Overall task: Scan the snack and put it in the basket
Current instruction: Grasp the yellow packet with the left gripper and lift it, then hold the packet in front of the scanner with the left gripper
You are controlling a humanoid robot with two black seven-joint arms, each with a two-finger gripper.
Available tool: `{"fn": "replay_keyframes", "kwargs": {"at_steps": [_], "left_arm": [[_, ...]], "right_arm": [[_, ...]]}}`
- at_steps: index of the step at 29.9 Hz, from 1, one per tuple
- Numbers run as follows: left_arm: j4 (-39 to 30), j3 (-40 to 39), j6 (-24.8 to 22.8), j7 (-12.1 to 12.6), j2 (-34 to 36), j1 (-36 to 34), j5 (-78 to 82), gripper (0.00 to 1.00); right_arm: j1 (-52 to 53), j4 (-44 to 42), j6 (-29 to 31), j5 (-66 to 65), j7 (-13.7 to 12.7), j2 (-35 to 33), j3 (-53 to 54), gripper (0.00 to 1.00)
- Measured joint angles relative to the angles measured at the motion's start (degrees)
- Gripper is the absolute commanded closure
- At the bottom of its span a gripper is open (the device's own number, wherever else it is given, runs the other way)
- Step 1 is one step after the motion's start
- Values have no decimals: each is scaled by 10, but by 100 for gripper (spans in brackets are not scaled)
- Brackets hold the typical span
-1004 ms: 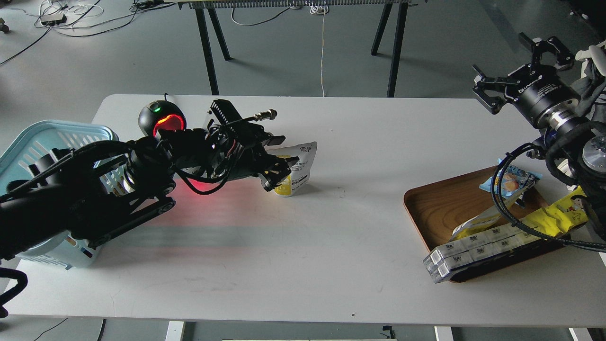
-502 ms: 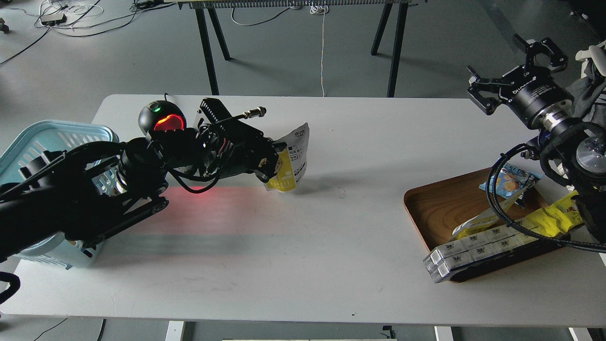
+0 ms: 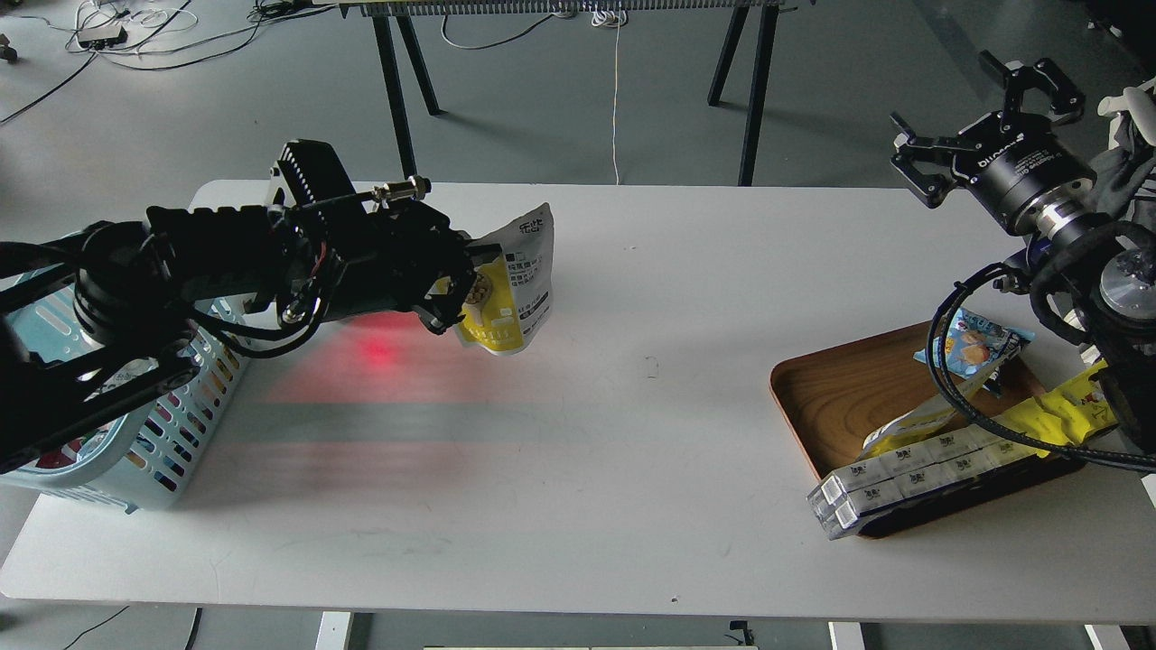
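The snack [image 3: 513, 287] is a white and yellow pouch with dark text, held tilted above the white table [image 3: 596, 433] left of centre. My left gripper [image 3: 456, 291] is shut on the pouch's left side. The light blue basket [image 3: 176, 424] stands at the table's left edge, mostly hidden behind my left arm. A red scanner glow lies on the table below the left gripper. My right gripper [image 3: 984, 113] is open and empty, raised above the table's far right corner.
A brown wooden tray [image 3: 835, 397] at the right holds a small blue packet [image 3: 971, 341], a bright yellow wrapper [image 3: 1057, 411], and clear boxes [image 3: 903, 483] overhanging its front edge. Black cables hang from my right arm over the tray.
My left gripper has lifted the pouch off the table and carried it left, toward the basket. The scanner's red ring is now hidden behind my arm. The right gripper barely moved.
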Motion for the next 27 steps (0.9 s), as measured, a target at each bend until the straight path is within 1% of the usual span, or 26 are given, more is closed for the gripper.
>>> {"fn": "replay_keyframes", "kwargs": {"at_steps": [4,6,8,10,12,15,16,19,22,23,25,27], "left_arm": [[-45,1,-46,-1,54,4,0,98],[-52,2,-71,-2,72,4,-10,98],[-54,1,-85,-1,83,1,-55,98],[-54,-7,-89,6,90,-3,-116,98],[-54,-19,-90,22,91,-10,-167,98],[-54,-38,-90,57,81,-18,-235,98],[-54,-44,-90,73,75,-21,-264,98],[-54,-54,-90,137,59,-28,-348,98],[-54,-56,-90,191,50,-32,-405,98],[-54,-56,-90,205,48,-33,-416,98],[-54,-56,-90,223,48,-34,-427,98],[-54,-54,-90,237,49,-34,-431,98]], "right_arm": [[4,0,-3,0,0,0,-1,4],[4,0,-3,0,0,0,-1,4],[5,0,-3,0,0,0,-1,4],[6,0,-3,0,0,0,-1,4],[6,0,-3,0,0,0,-1,4],[6,0,-3,-1,0,0,-1,4],[5,0,-3,-1,0,0,-2,4],[5,0,-3,-1,0,0,-3,4],[5,0,-3,-1,0,0,-3,4],[5,0,-3,-1,0,0,-3,4],[5,0,-3,-1,0,0,-3,4],[5,0,-3,-1,0,0,-3,4]]}}
